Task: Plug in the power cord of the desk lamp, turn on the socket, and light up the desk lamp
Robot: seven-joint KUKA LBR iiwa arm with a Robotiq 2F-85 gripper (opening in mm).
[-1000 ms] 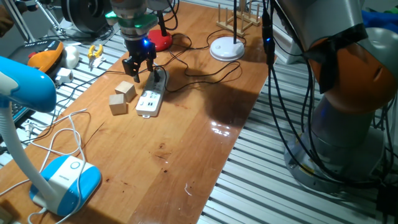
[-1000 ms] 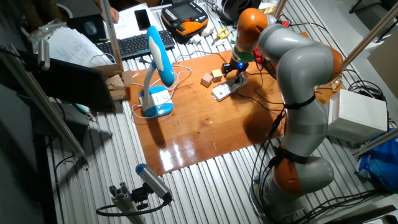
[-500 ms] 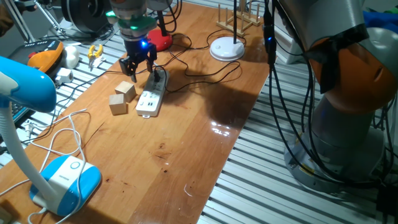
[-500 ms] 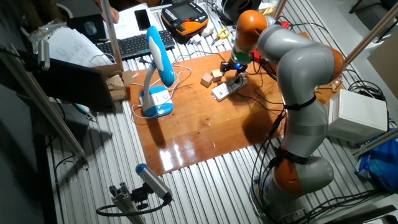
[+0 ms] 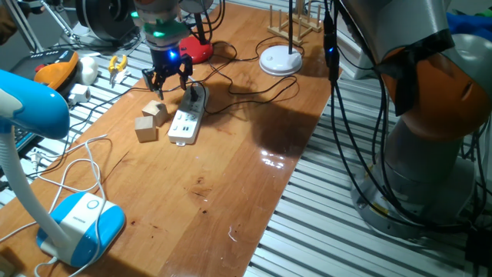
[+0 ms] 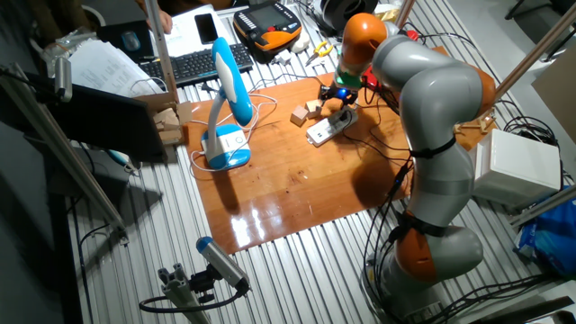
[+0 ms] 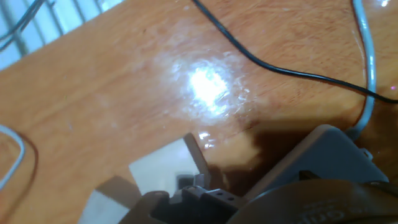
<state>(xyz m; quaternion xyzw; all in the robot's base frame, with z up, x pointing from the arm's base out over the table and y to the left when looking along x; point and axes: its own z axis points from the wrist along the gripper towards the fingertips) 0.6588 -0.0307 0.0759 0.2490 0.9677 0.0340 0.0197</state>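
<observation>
Gripper point(image 5: 167, 79) hangs over the far end of the long white rectangular multi-outlet power strip point(image 5: 187, 117), a blue light glowing on the wrist above it. Its two dark fingers point(image 5: 154, 79) look spread with nothing between them, so released as far as I can see. The hand view is no help there, the bottom of that picture is dark blurry metal partly covering the white strip.

That white strip lies on the glossy wooden table point(image 5: 231, 169), with two small tan wooden blocks point(image 5: 150, 121) just beside it at about 9 o'clock. In the other fixed view the strip point(image 6: 328, 127) sits right under the grey and orange arm point(image 6: 423, 108).

Long thin black power cord point(image 5: 254, 91) snakes across the tabletop from the strip's far end toward the round white lamp base point(image 5: 280, 59) at roughly 2 o'clock from the strip. In the hand view that black cord point(image 7: 261, 59) runs loose across the wood, next to a white cable point(image 7: 368, 68) at the 3 o'clock edge. I can't tell whether the plug is seated in an outlet.

Blue and white desk lamp point(image 5: 54, 161) stands at the near corner of the table, around 7 o'clock from the strip, with a thin white wire point(image 5: 73, 171) looped beside it.
</observation>
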